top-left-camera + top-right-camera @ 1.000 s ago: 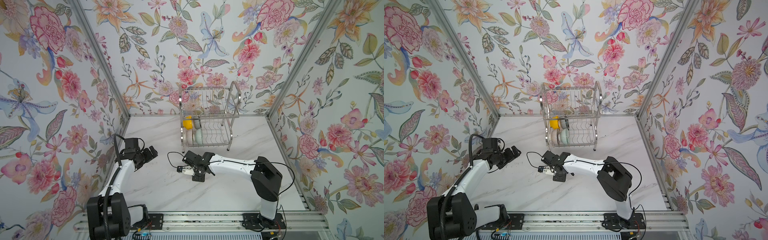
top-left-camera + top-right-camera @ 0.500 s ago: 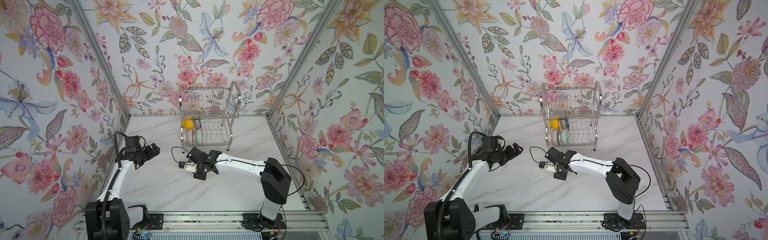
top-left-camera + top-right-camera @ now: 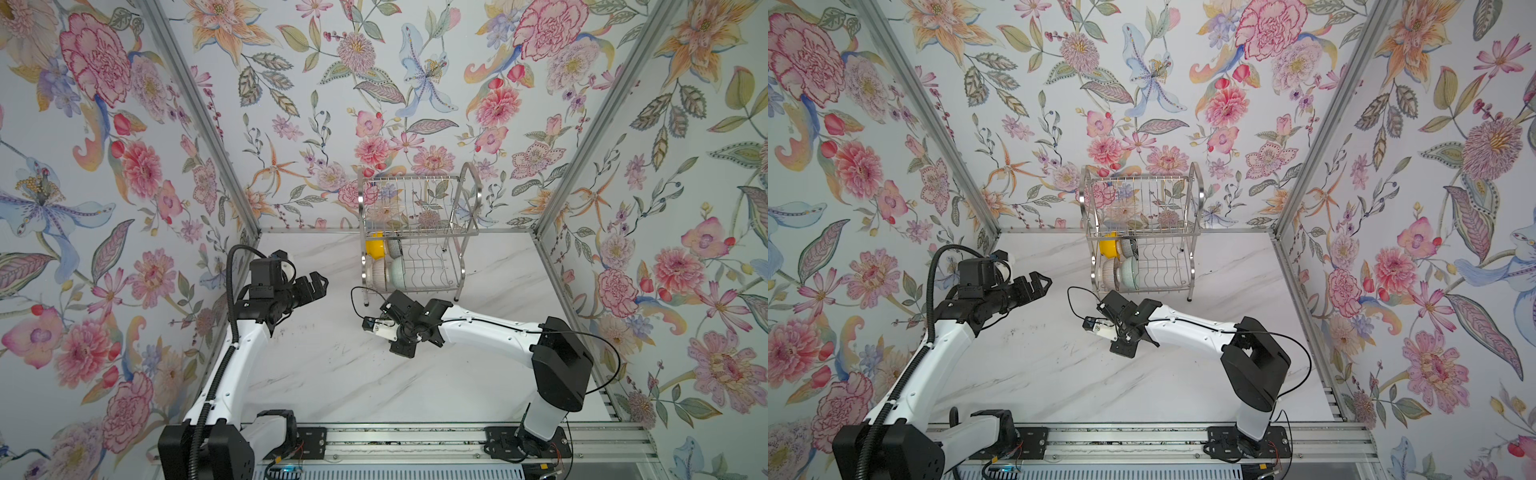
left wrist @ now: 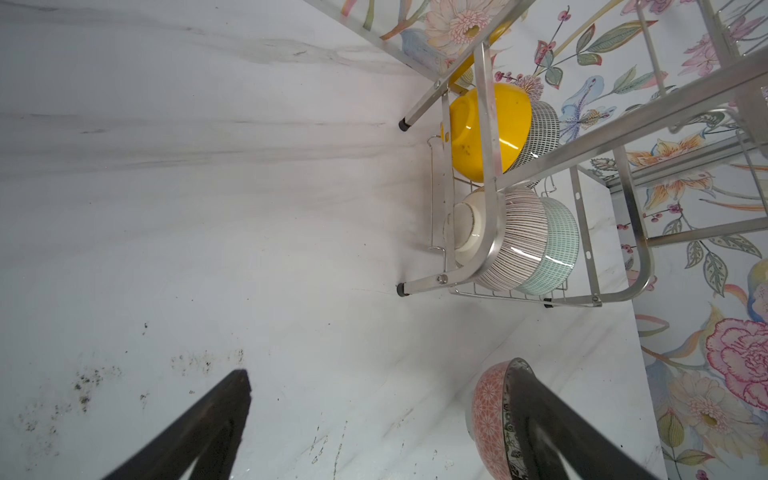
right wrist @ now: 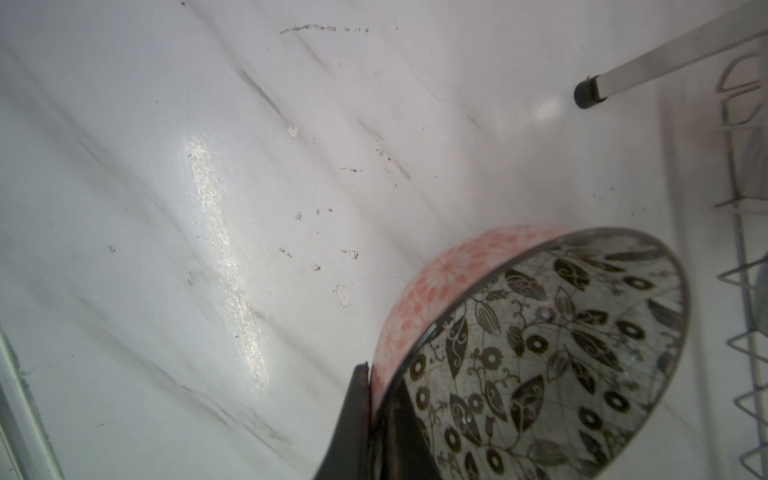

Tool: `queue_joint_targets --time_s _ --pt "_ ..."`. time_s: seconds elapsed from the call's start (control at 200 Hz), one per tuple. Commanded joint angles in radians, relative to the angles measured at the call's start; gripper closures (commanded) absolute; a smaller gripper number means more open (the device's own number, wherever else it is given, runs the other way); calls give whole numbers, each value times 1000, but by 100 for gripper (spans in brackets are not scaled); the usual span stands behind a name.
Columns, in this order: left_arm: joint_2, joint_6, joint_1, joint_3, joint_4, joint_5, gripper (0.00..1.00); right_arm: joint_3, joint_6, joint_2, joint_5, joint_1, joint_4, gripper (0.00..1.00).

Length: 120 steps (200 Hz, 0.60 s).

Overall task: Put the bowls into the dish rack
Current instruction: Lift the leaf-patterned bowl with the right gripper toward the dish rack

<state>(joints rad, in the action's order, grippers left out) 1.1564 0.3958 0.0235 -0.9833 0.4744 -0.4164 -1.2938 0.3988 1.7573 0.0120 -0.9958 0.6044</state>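
One pink bowl (image 5: 449,270) hangs pinched by its rim in the right jaws; left jaws stand wide apart.

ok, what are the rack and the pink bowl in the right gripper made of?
dish rack: looks like polished steel, bright reflective tube and thin wire.
pink bowl: probably glazed ceramic, smooth with printed patterns and a thin dark rim; melamine possible.

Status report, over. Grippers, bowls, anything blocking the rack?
Left gripper open, hovering empty. Right gripper shut on pink bowl rim, just short of dish rack. Lower tier holds four bowls. Nothing seen blocking.
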Motion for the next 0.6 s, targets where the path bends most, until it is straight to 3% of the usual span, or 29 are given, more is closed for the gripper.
queue_joint_targets --time_s 0.0,0.596 --pt "33 -44 26 -51 -11 -14 1 14 -21 -45 12 10 -32 100" --pt "106 -73 65 -84 -141 -36 1 181 -179 -234 219 147 -271 100"
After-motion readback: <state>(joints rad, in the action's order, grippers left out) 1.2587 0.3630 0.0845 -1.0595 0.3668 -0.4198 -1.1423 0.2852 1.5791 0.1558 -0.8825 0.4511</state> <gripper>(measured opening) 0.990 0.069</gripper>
